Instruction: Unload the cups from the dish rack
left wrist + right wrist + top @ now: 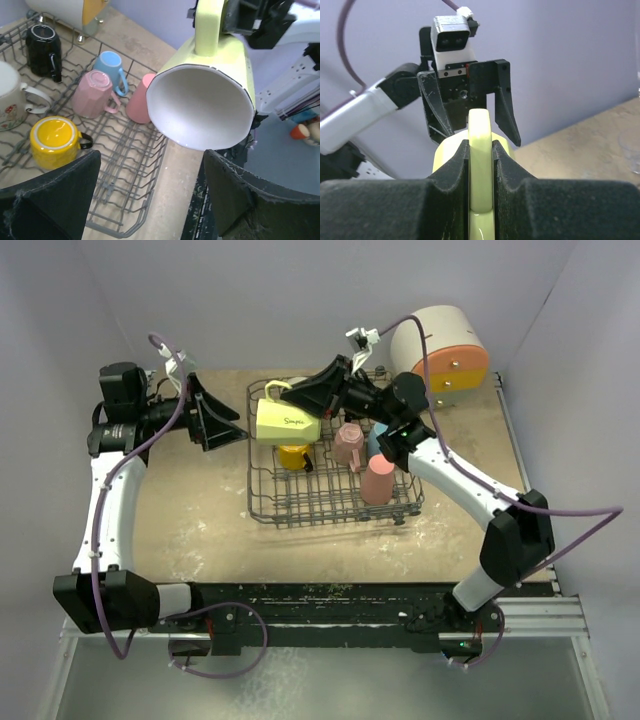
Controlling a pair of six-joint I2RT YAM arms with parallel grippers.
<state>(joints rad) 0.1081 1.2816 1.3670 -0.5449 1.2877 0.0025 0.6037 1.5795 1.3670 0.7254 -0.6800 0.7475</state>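
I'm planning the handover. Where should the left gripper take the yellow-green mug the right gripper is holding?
Probably its rim wall, from the left: the yellow-green mug lies sideways, open mouth facing the open left gripper, so one finger can go inside, one outside. The handle on top is taken by the right gripper.

My worktop (190,520) is a tan board, scuffed with pale whitish smears near its front edge. Plain lavender walls (300,290) close it in on 3 sides under soft, even light. An aluminium rail (560,612) runs along the near edge.
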